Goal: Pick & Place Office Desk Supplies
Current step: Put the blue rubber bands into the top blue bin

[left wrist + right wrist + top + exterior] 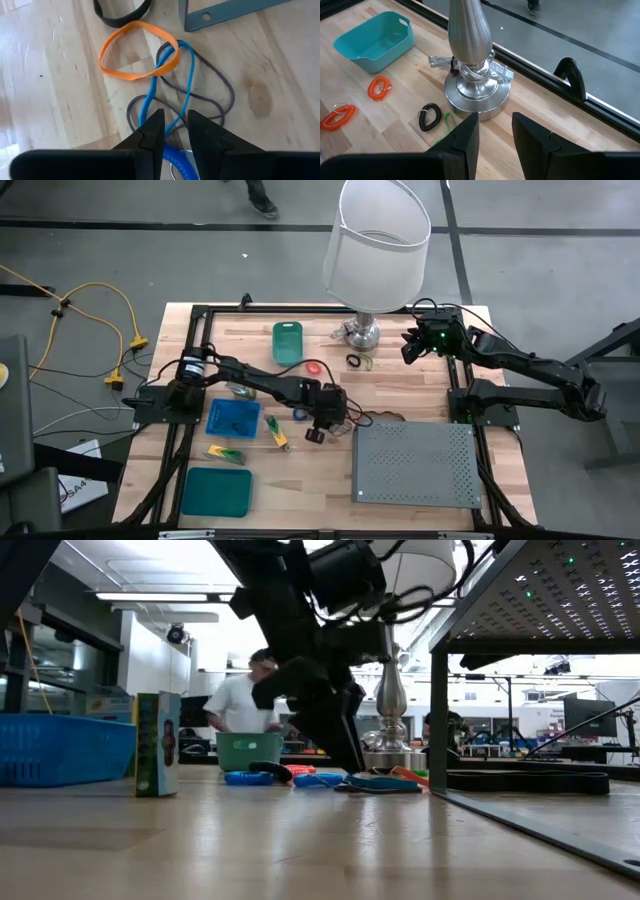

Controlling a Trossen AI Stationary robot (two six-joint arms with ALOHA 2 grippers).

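Spanning mid-table (pixel 300 340), left arm reaches toward grey perforated box (pixel 416 465). Lamp (pixel 375 250) stands at far edge; right tool (pixel 495 132) waits just before lamp base, fingers parted, holding nothing. Left tool (pixel 175 131) low over tangle beside box corner, fingers narrow, straddling blue band (pixel 187 75). Orange band (pixel 137 52) overlaps blue one. Black coil (pixel 430 117) near lamp base.

Floor (pixel 560 240): grey concrete, crossed by dark lines. Yellow cable (pixel 95 305): looped on the floor off the surface's left edge. Surface (pixel 400 385): pale wood planks in a black frame. Room behind: white walls, ceiling strip lights (pixel 165 597), bright overall. Person in a white top (pixel 243 700), far off. Monitors and benches (pixel 585 720) along the far right.
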